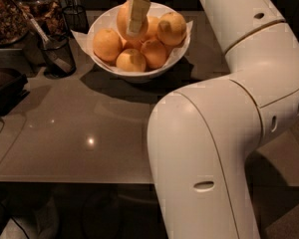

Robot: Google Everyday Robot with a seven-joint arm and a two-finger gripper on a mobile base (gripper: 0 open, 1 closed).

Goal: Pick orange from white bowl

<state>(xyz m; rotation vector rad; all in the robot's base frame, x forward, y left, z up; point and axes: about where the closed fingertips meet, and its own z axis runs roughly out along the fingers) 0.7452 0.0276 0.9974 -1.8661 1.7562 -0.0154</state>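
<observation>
The white bowl (150, 74) stands at the back of the grey table and holds several orange-yellow fruits. White paper pokes over its rim. My gripper (134, 17) reaches down from the top edge over the bowl's middle. It is shut on the orange (123, 24), the biggest fruit, which sits slightly above the others. One pale finger (138, 13) lies across the orange's front. The other finger is hidden behind it. Rounder oranges lie to its left (107, 44), right (172, 28) and front (131, 61).
A black mesh cup (56, 55) with a utensil stands left of the bowl, and another one (75, 18) stands behind it. Containers of brown food (7, 14) sit at the far left. My big white arm (229, 128) fills the right side. The table's front edge (65, 181) runs low.
</observation>
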